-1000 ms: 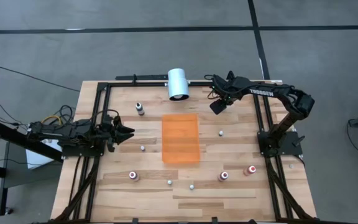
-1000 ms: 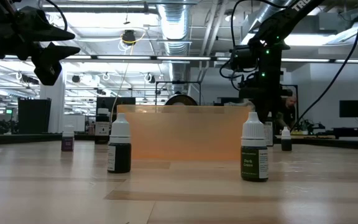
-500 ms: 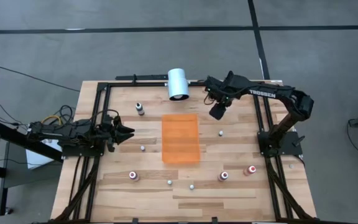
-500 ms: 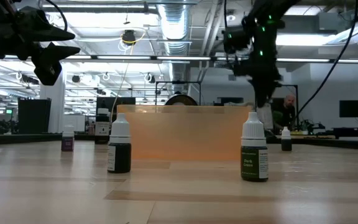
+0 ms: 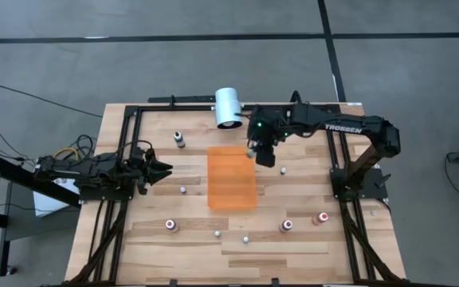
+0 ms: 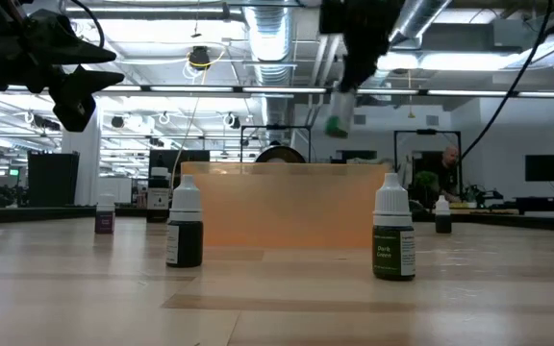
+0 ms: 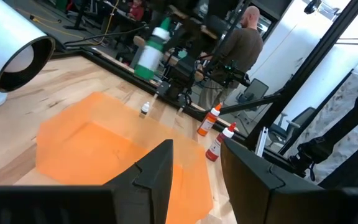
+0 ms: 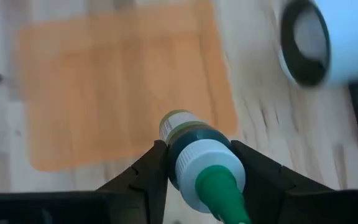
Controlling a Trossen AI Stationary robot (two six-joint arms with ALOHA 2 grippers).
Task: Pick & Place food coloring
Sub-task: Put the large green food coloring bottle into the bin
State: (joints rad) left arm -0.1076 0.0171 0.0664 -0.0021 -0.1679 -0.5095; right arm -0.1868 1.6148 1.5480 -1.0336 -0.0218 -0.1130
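My right gripper [image 5: 255,150] is shut on a green food coloring bottle [image 8: 194,152] with a white cap, high above the far right corner of the orange mat [image 5: 231,177]. The low view shows the bottle [image 6: 337,120] hanging under the dark fingers, and the left wrist view shows it [image 7: 146,53] in the air. Other small bottles stand upright on the table: a dark one [image 5: 180,139], a red one [image 5: 170,226] and two at the near right [image 5: 287,226]. My left gripper [image 5: 162,169] waits at the table's left, level and open, nothing between its fingers [image 7: 160,171]. My right gripper pinches the bottle's upper body [image 8: 174,149], just below the white cap, between its two fingers. The fingers slant down from above. The bottle is lifted clear of the table, cap end toward the wrist and base toward the mat.
A big white cylinder [image 5: 229,108] lies on its side at the far edge, just beyond the mat. Black frame rails [image 5: 337,159] run along both sides of the wooden table. Tiny white-capped bottles [image 5: 284,170] dot the boards around the mat. A person stands in the room beyond [image 6: 447,168].
My right gripper has risen and swung from the table's far right toward the mat, rolling its wrist and tipping more downward. The green bottle has gone up with it, well clear of the table.
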